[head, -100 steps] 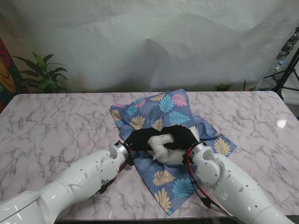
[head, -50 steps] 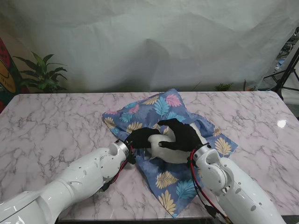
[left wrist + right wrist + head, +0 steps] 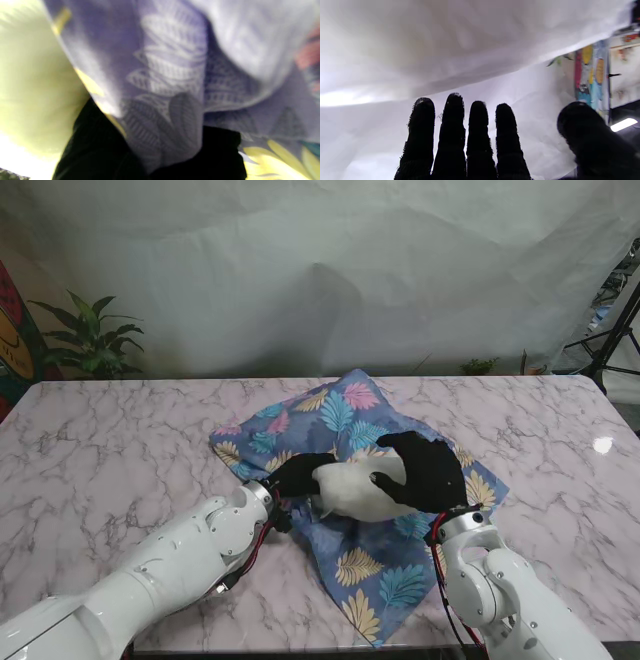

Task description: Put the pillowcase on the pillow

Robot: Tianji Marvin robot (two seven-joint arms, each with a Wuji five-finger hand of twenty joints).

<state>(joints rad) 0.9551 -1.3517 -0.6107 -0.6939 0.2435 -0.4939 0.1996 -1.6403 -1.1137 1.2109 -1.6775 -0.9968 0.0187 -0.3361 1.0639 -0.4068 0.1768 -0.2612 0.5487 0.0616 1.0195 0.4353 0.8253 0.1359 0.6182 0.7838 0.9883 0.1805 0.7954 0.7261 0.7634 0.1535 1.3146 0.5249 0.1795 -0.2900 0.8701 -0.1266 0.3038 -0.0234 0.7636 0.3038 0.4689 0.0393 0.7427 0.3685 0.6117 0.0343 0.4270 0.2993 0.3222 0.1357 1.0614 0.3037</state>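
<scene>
While left hand (image 3: pixel 298 475) grips pillowcase (image 3: pixel 330 415) beside pillow (image 3: pixel 360 490), right hand (image 3: pixel 428 472) hovers, fingers straight, empty.

No legible txt, labels, brands or nos. anywhere in these views.

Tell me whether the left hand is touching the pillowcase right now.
Touching. In the left wrist view the leaf-print pillowcase drapes directly over the black left hand, no gap between them. The stand view agrees: that hand sits at the fabric's edge beside the white pillow.
</scene>
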